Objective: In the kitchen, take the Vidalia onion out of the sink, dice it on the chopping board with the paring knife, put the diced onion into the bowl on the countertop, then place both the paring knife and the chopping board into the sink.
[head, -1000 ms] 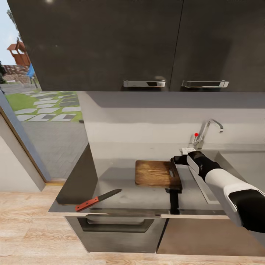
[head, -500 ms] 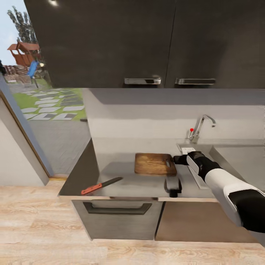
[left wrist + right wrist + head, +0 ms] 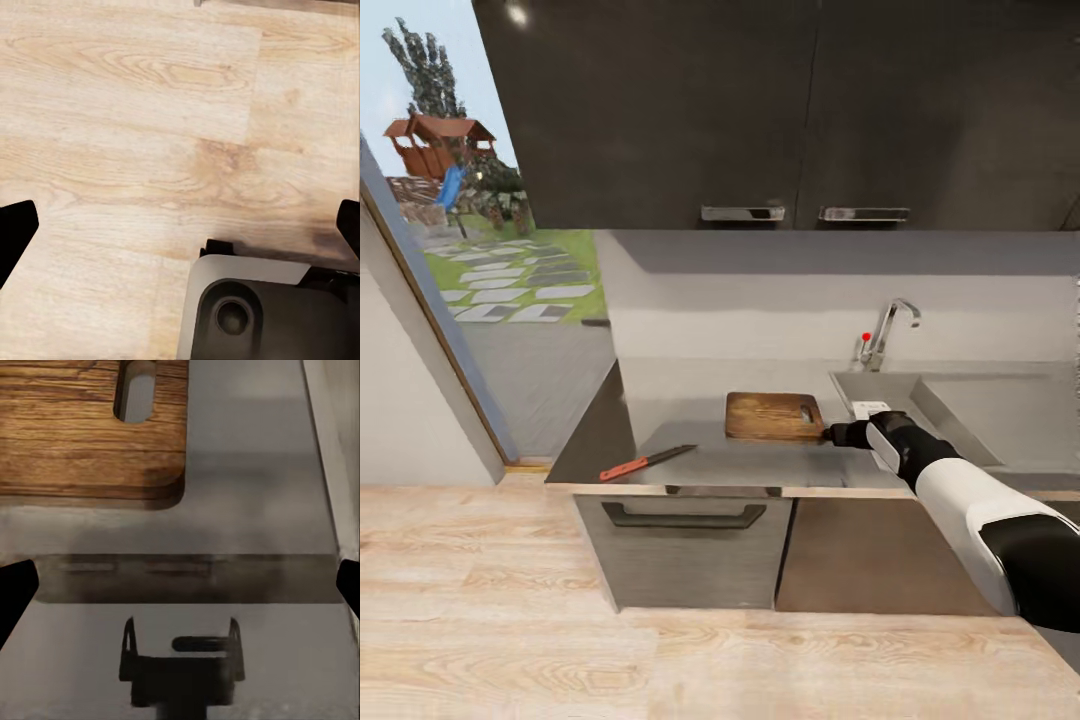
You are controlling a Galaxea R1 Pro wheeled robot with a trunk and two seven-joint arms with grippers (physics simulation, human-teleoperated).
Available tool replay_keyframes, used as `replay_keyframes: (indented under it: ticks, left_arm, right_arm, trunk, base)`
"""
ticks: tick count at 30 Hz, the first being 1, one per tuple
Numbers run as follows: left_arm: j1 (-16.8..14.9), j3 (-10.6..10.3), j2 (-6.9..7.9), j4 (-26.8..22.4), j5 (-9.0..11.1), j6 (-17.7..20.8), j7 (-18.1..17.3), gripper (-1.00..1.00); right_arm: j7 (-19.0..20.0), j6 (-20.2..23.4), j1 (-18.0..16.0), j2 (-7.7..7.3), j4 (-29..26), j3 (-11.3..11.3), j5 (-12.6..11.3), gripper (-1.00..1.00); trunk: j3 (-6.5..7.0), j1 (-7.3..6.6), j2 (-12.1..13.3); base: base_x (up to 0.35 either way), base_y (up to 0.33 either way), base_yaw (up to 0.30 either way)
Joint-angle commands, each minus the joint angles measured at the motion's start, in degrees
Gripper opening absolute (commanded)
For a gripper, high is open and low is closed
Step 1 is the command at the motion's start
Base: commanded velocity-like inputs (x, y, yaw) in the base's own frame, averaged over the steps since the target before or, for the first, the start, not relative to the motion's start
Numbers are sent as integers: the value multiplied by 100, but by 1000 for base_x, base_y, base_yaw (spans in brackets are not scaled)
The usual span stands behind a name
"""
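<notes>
The right hand (image 3: 838, 434), spread and empty, sits just off the board's (image 3: 773, 416) holed corner; the board's long axis runs along the surface (image 3: 680, 462), the knife (image 3: 646, 462) well apart.

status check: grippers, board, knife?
Right gripper open, empty, beside the brown wooden chopping board. Left gripper open over floor. Orange-handled paring knife flat near grey countertop edge. No obstruction visible.
</notes>
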Motion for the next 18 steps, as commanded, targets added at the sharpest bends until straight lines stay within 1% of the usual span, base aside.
replay_keyframes:
  ticks: [1,18]
  left_arm:
    - [1,5,-1,-7,1,-8,2,100]
    - [1,5,-1,-7,-2,-8,2,100]
  right_arm:
    - [-1,26,-4,-6,-9,47,-55,100]
    - [-2,13,-6,-1,8,47,-55,100]
  trunk:
    - [-11,0,-12]
    - [-11,0,-12]
  base:
    - [-338,0,0]
    - [-339,0,0]
